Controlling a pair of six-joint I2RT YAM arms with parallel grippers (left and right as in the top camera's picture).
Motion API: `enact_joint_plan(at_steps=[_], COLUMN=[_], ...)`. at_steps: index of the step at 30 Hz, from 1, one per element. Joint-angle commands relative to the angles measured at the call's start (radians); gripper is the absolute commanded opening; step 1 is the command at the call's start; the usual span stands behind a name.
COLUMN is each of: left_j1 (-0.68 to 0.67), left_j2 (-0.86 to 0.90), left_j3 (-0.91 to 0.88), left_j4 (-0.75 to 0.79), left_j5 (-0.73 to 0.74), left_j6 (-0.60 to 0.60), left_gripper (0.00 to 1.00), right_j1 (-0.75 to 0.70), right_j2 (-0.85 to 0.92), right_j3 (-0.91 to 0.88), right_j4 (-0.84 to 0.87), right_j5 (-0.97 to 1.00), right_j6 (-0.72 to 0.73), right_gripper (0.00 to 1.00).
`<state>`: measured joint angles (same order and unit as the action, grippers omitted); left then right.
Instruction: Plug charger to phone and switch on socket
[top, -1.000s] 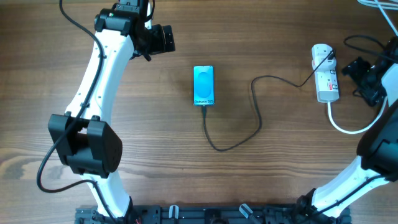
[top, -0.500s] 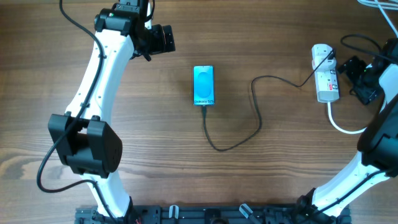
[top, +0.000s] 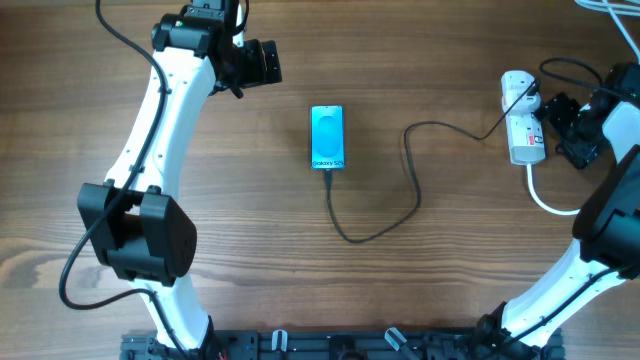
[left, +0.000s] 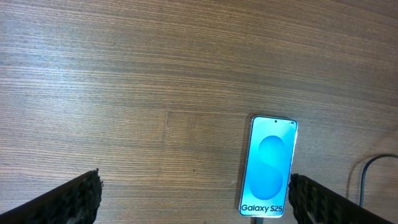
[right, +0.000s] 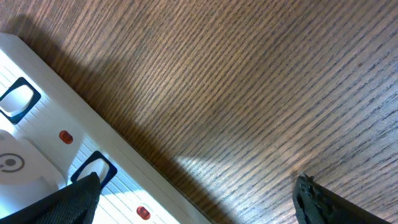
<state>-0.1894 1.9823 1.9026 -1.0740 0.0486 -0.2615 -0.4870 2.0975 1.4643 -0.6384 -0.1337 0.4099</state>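
Observation:
The phone (top: 327, 137) lies flat mid-table, cyan screen up; it also shows in the left wrist view (left: 269, 165). The thin black charger cable (top: 400, 205) runs from the phone's near end, loops right and up to the white socket strip (top: 521, 117) at the far right. The strip's switches and red lights show in the right wrist view (right: 56, 155). My left gripper (top: 268, 62) is open and empty, up left of the phone. My right gripper (top: 557, 125) is open, just right of the strip, one fingertip over a switch (right: 93, 171).
The strip's thick white cord (top: 548, 200) curves down and right from its near end. Thin cables (top: 600, 10) hang at the top right corner. Both arm bases stand along the front edge.
My right gripper has moved left toward the socket strip, from a little to its right to right beside it. The left arm, phone and cable have not moved.

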Motion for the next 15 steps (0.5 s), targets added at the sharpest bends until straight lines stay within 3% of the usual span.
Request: enact_joint_plan(at_steps=[1,15], left_j1=[0.004,0.004], left_j2=[0.009,0.009], left_j3=[-0.004,-0.004], left_j4=[0.0,0.0], left_j5=[-0.02,-0.02], left_j6=[-0.008,-0.008], left_gripper=[1.0,1.0], right_j1=[0.023,0.023], right_j2=[0.022,0.022], right_j3=[0.014,0.014], right_j4=[0.027,0.014], right_j5=[0.032,-0.003], right_j6=[0.064,0.032], right_gripper=[1.0,1.0])
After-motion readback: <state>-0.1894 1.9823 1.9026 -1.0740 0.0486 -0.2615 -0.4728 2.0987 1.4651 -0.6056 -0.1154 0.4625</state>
